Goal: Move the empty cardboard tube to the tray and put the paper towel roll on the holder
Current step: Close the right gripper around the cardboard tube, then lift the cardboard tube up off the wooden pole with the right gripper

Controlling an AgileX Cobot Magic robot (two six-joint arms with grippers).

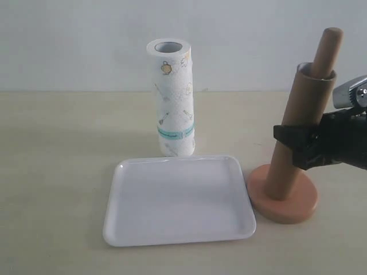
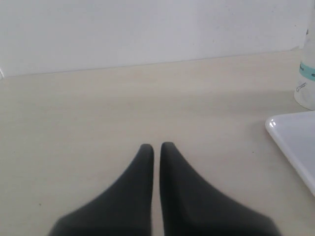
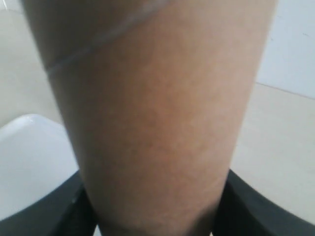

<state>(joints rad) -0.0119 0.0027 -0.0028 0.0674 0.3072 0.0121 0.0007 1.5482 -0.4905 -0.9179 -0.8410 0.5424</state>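
The empty cardboard tube stands slanted over the pole of the wooden holder, whose rounded tip sticks out above it. My right gripper comes in from the right and is shut on the tube at mid-height. In the right wrist view the tube fills the frame, with a black finger pressed against each side. The paper towel roll stands upright behind the white tray. Over bare table, my left gripper is shut on nothing, with the tray corner and the roll's edge beside it.
A pale wall closes off the back of the beige table. The holder's round base sits just to the right of the tray's right rim.
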